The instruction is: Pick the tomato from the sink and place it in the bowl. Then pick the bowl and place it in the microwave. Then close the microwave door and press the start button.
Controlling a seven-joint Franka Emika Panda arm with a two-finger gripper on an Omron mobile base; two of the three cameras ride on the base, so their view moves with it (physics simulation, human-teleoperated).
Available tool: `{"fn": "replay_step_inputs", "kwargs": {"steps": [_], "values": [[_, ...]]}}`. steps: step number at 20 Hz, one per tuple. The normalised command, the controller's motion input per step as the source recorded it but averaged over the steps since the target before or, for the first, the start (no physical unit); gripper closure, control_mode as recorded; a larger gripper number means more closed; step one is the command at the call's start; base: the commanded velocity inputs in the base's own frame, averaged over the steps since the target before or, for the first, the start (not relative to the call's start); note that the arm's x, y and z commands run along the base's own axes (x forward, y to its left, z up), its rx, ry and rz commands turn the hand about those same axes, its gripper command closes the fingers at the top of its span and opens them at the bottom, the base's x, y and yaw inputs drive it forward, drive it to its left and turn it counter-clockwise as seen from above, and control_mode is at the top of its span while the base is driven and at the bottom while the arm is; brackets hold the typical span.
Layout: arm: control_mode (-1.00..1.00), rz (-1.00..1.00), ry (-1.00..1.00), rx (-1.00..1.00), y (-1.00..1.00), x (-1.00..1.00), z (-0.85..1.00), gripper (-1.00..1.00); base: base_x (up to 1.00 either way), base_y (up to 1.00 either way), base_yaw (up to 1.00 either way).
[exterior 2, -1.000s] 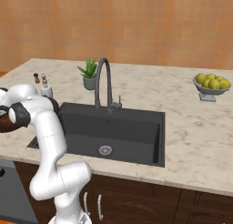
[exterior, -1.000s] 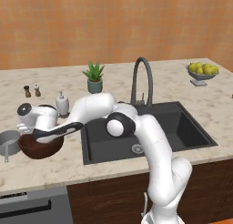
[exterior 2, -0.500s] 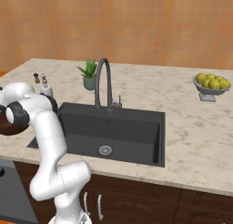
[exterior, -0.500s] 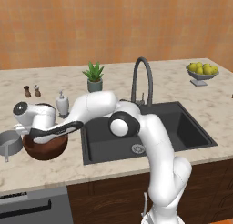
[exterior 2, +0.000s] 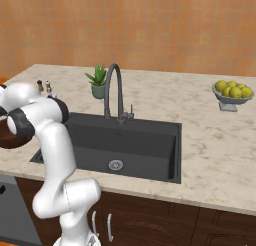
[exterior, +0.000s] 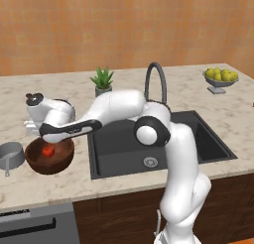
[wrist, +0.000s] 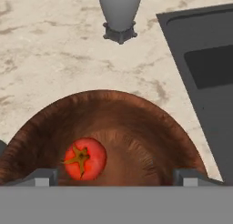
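Tomato (wrist: 85,158): sitting loose on the inner floor of the bowl, stem side facing up, resting toward one side and touching nothing but the wood.
Bowl (exterior: 49,156): standing upright on the marble counter (exterior: 124,181), just left of the sink's edge, with a small grey pan (exterior: 11,155) lying close beside it.
Gripper (wrist: 116,176): hovering right over the bowl with its jaws spread wide, gripping nothing; the two dark fingertips (wrist: 38,176) are well above the tomato without touching it.
Sink (exterior: 158,144): sitting dark in the counter, the arched faucet (exterior: 158,82) rising behind it.
Arm: reaching from the base across the sink's left side toward the bowl.
Fruit bowl (exterior 2: 232,93): standing far off on the right counter, holding yellow-green fruit.
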Motion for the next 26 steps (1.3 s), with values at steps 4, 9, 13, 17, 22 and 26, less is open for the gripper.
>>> {"fn": "replay_step_inputs", "kwargs": {"steps": [4, 9, 13, 17, 22, 26], "values": [[-1.0, 0.0, 0.14, 0.09, -0.83, 0.0, 0.06, -1.0, 0.0, 0.0, 0.0], [-1.0, 0.0, 0.21, 0.07, -0.5, 0.0, 0.0, -1.0, 0.0, 0.0, 0.0], [-1.0, 0.0, 0.15, 0.0, -0.16, 0.0, -0.17, -1.0, 0.0, 0.0, 0.0], [-1.0, 0.0, 0.13, 0.0, 0.0, 0.0, -0.23, -1.0, 0.0, 0.0, 0.0], [-1.0, 0.0, 0.13, 0.0, 0.03, 0.05, -0.21, -1.0, 0.0, 0.0, 0.0], [-1.0, 0.0, 0.11, 0.0, 0.08, 0.09, -0.33, -1.0, 0.0, 0.0, 0.0]]}}
